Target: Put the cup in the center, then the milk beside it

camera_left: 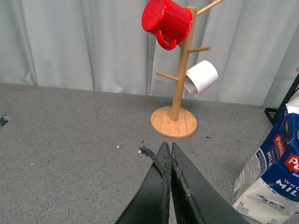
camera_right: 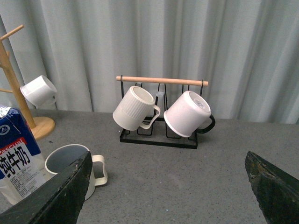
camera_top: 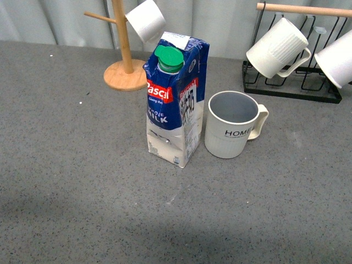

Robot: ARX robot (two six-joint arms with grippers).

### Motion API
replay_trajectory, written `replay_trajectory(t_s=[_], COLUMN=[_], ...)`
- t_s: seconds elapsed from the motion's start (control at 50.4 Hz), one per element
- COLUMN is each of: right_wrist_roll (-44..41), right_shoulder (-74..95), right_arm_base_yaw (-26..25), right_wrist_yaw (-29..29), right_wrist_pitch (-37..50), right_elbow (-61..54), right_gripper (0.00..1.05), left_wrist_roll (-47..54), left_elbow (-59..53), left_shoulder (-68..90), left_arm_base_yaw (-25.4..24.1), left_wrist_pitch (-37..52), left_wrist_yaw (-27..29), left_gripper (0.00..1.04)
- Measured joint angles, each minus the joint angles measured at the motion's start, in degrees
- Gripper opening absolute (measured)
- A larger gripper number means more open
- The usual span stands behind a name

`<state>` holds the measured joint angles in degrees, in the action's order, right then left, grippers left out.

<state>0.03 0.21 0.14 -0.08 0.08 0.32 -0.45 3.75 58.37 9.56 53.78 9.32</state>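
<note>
Cup (camera_top: 233,125): upright mid-table (camera_top: 66,165), as asked.
Milk (camera_top: 175,102): just beside it.
Left hand (camera_left: 167,154): pressed together, empty.
Right hand (camera_right: 168,186): spread, empty.

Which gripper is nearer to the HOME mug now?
Right, probably. The open right gripper faces the HOME mug closely; the shut left gripper sees the milk carton and the mug tree.

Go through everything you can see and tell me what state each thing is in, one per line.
cup: upright, empty, on the table.
milk: upright, cap on, beside the cup.
left gripper: shut, holding nothing.
right gripper: open, holding nothing.
red mug: hung on the wooden tree.
ribbed white mug: hung on the wire rack.
</note>
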Motion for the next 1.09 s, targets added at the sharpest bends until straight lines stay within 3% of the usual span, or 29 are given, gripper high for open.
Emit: replay_trajectory(t_s=[0.317,0.377,0.456,1.091], right_wrist_roll=[0.00,0.00,-0.02,0.00], right_shoulder=[0.00,0.00,0.00,0.00], right_arm_base_yaw=[0.00,0.00,0.00,0.00], right_wrist_yaw=[0.02,0.02,0.02,0.02], right_wrist_pitch=[0.00,0.02,0.02,0.00], right_elbow=[0.00,0.00,0.00,0.00], right_gripper=[0.96,0.96,0.96,0.96], left_wrist_roll=[0.02,0.04,0.02,0.02], left_elbow=[-2.56,-2.58,-2.60,-2.64], left_shoulder=[-14.03,-18.29,-21.05,-38.73], left_arm_base_yaw=[-3.82,-7.91,-9.20,-9.42], left_wrist_pitch=[-11.26,-15.02,-17.33,-33.99], left_wrist_yaw=[-3.85,-8.61,-8.68,-9.31], left_gripper=[0.04,0.04,0.04,0.04])
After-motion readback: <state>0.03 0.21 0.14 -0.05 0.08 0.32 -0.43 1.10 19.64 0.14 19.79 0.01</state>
